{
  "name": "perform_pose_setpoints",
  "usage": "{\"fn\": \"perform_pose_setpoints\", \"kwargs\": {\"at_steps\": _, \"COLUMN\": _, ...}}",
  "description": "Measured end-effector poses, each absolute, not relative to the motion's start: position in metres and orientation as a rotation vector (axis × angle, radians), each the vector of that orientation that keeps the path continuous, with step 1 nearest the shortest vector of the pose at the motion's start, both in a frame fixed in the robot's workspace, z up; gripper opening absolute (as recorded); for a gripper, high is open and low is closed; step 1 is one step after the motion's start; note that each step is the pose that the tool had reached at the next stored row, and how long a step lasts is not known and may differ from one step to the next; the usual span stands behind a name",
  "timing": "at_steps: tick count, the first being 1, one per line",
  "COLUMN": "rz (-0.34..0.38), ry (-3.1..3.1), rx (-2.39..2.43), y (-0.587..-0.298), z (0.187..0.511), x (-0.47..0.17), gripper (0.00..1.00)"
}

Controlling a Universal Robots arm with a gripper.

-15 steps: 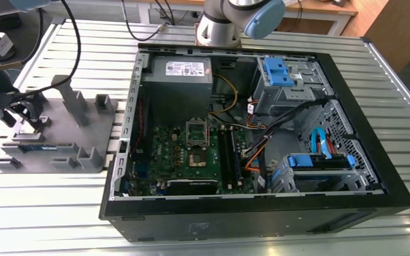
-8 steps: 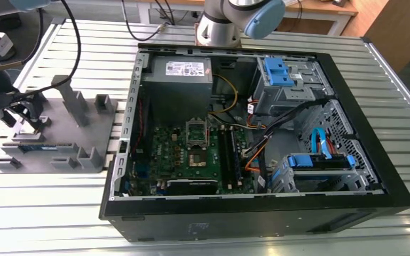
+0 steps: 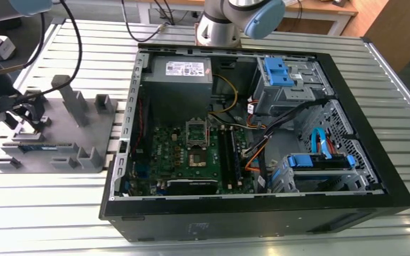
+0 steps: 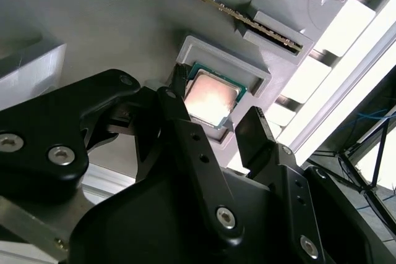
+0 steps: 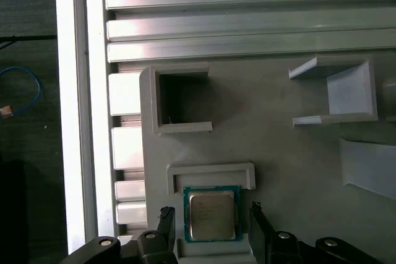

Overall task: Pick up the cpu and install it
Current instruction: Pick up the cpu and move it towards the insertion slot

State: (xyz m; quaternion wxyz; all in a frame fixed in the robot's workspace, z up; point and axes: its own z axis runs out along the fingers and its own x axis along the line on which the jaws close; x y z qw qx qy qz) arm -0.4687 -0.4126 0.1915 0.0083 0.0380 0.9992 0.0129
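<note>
fingers (image 5: 258,222) apart, astride cpu (image 5: 212,214) | cpu in grey tray (image 5: 278,153) pocket | raised rim (image 5: 210,170) alongside

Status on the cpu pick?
Open gripper straddles the cpu. It lies flat in the grey holder pocket, not lifted. Nothing over it.

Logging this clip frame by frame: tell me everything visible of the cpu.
The cpu is a small flat square chip, silvery metal top with a green rim. It lies flat in a shallow walled recess of the grey holder. The open gripper has a finger on each of two opposite sides, gaps showing; nothing but the holder touches it.
</note>
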Motion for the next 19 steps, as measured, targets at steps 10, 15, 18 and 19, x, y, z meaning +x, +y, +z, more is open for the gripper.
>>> {"fn": "perform_pose_setpoints", "kwargs": {"at_steps": 10, "rz": 0.04, "ry": 3.126, "rx": 0.047, "y": -0.4125, "z": 0.1884, "x": -0.4667, "gripper": 0.58}}
{"fn": "perform_pose_setpoints", "kwargs": {"at_steps": 15, "rz": 0.041, "ry": 3.126, "rx": 0.011, "y": -0.4118, "z": 0.1872, "x": -0.4664, "gripper": 0.58}}
{"fn": "perform_pose_setpoints", "kwargs": {"at_steps": 18, "rz": 0.04, "ry": 3.126, "rx": 0.011, "y": -0.4105, "z": 0.1861, "x": -0.4665, "gripper": 0.58}}
{"fn": "perform_pose_setpoints", "kwargs": {"at_steps": 19, "rz": 0.04, "ry": 3.126, "rx": 0.011, "y": -0.4101, "z": 0.1857, "x": -0.4665, "gripper": 0.58}}
